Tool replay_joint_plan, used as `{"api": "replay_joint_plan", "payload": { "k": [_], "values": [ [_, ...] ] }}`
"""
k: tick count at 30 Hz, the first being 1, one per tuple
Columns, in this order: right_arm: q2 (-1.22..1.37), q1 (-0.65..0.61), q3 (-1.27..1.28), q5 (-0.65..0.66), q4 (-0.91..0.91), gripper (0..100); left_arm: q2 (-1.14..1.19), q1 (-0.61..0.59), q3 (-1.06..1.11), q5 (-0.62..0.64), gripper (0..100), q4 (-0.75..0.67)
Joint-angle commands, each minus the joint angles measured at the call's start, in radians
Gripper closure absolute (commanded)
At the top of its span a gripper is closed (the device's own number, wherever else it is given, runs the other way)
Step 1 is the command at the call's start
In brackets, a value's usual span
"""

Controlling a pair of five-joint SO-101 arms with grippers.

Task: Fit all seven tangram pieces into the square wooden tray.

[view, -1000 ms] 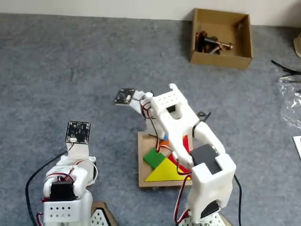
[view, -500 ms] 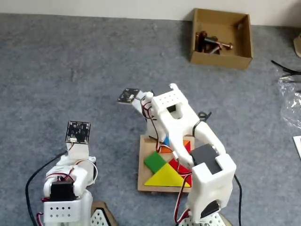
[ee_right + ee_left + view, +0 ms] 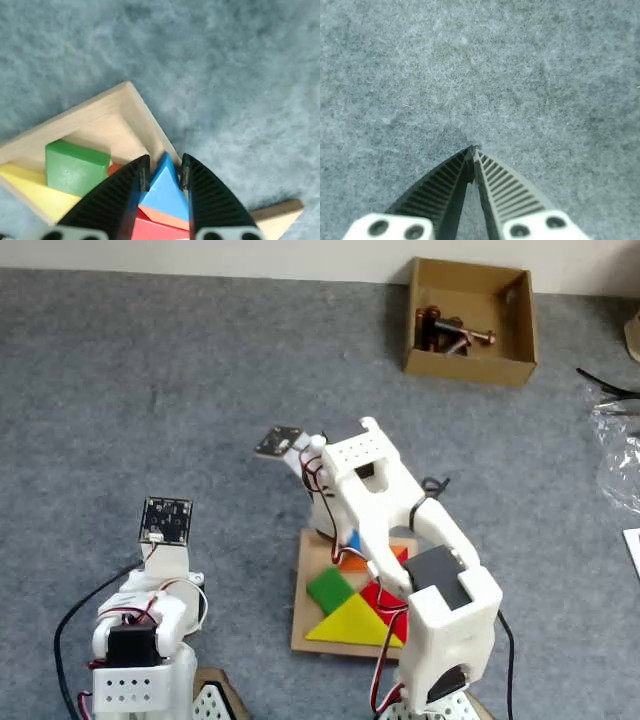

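Gripping a blue triangle (image 3: 164,194), the right hand (image 3: 164,173) hangs at the rim of the square wooden tray (image 3: 107,99), near one corner. A green square (image 3: 75,167) and a yellow triangle (image 3: 27,194) lie inside. The left hand (image 3: 472,153) is clenched shut above the grey felt bench (image 3: 150,370). A cardboard box (image 3: 470,358) sits far back.
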Motion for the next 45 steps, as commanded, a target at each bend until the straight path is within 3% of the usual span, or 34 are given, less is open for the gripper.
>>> {"api": "replay_joint_plan", "payload": {
  "k": [1,14,22,36,45],
  "values": [
    [-0.018,0.010,-0.054,-0.009,0.070,90.7,0.002,-0.010,0.021,0.005,99,0.005],
    [-0.018,0.013,-0.122,-0.069,0.114,90.7,0.002,-0.010,0.021,0.005,99,0.005],
    [-0.018,0.111,-0.176,-0.071,0.120,90.8,0.002,-0.010,0.021,0.005,99,0.005],
    [-0.015,0.154,-0.168,-0.066,0.050,90.8,0.002,-0.010,0.021,0.005,99,0.005],
    [-0.013,0.154,-0.120,-0.066,0.050,99.2,0.002,-0.010,0.021,0.005,99,0.005]
  ]
}}
